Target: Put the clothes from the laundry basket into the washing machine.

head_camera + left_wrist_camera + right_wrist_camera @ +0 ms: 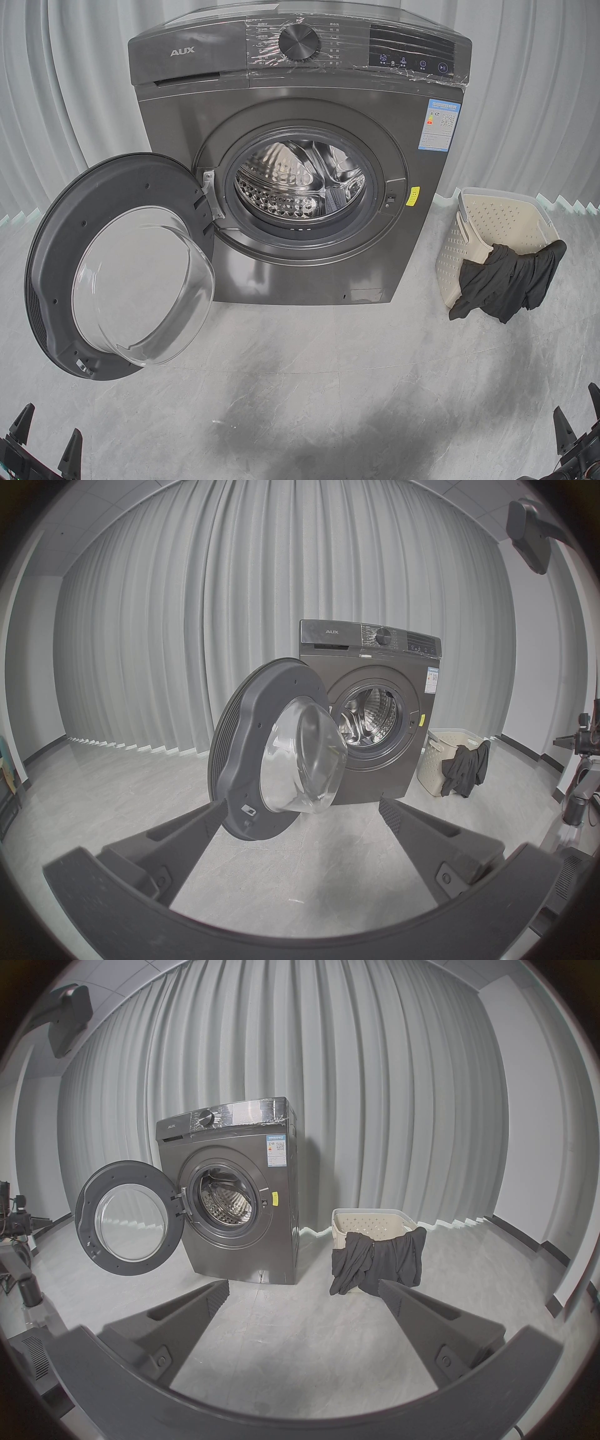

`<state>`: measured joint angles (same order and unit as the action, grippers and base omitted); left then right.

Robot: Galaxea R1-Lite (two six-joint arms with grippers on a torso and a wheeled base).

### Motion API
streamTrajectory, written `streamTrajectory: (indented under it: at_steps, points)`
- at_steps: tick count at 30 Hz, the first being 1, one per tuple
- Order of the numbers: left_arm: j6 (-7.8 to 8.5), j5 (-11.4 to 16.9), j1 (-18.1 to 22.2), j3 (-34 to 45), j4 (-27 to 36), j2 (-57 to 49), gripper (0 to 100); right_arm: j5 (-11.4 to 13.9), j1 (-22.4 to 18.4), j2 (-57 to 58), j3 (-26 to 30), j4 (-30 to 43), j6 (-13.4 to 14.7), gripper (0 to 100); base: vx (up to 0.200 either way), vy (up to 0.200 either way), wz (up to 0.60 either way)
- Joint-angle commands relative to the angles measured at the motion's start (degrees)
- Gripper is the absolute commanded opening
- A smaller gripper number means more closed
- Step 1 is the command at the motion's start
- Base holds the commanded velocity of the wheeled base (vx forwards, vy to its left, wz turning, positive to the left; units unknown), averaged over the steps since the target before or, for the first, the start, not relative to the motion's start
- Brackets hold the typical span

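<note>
Nearest, the left gripper (50, 431) sits at 7 o'clock and the right gripper (576, 406) at 5 o'clock, both well above the floor (325, 387) with fingers spread wide and holding nothing. The floor is pale grey, marbled and glossy. Farther out at 9 o'clock the round door (119, 187) hangs swung open. At 2 o'clock stands the cream laundry basket (494, 219), with dark clothes (506, 278) draped over its front rim. At 12 o'clock stands the grey washing machine (187, 119), its steel drum (300, 178) exposed. Pleated pale curtains (62, 94) line the wall behind.
</note>
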<state>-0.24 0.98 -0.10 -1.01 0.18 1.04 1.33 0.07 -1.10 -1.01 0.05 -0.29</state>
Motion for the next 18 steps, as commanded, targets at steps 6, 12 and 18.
streamTrajectory:
  at_steps: [6,12,18]
  points:
    - [-0.02,-0.10,0.01,1.01,-0.01,-0.86,100,0.08,0.01,1.10,1.01,-0.05,-0.06,100,0.200,-0.100,0.00]
    - [-0.02,-0.10,0.01,1.01,-0.01,-0.77,100,0.08,0.01,1.10,1.01,-0.05,-0.06,100,0.200,-0.200,0.00]
    - [0.07,-0.10,0.01,1.01,-0.01,-0.86,100,0.08,0.01,1.10,1.01,-0.05,-0.06,100,0.100,-0.200,0.00]
